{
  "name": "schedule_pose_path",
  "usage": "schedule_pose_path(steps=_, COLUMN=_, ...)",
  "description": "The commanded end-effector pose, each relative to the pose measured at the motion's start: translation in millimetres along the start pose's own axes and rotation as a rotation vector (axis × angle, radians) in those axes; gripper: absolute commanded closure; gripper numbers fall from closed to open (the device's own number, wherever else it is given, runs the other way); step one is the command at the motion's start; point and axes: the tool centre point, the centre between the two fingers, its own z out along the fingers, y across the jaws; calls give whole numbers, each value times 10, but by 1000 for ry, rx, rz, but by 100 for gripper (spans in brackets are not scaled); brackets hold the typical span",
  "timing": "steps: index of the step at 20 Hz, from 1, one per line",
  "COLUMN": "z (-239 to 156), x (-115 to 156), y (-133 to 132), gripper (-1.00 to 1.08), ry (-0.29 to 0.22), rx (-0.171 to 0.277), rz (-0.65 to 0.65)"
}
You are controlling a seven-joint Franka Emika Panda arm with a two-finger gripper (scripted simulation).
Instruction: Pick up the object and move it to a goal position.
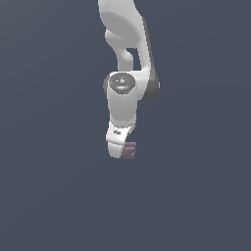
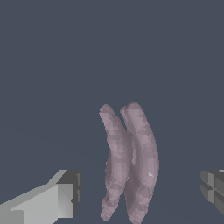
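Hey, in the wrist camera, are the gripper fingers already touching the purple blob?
No. In the wrist view the purple blob sits between the fingers with open floor showing on both sides.

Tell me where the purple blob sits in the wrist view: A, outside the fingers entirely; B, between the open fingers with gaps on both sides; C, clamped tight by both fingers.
B: the blob stands between the two fingers, with bare background showing on each side of it, so the gripper is open.

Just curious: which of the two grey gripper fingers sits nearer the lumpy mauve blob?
The pale, mostly visible finger; the dark cropped finger leaves a wider gap.
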Motion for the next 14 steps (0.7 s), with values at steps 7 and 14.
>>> schedule_pose_path(steps=7, z=194, x=1, y=-6, gripper=-92, ry=0, rx=0, rz=-2)
schedule_pose_path(steps=14, z=483, x=1, y=-10, gripper=-92, ry=1, rx=0, rz=-5)
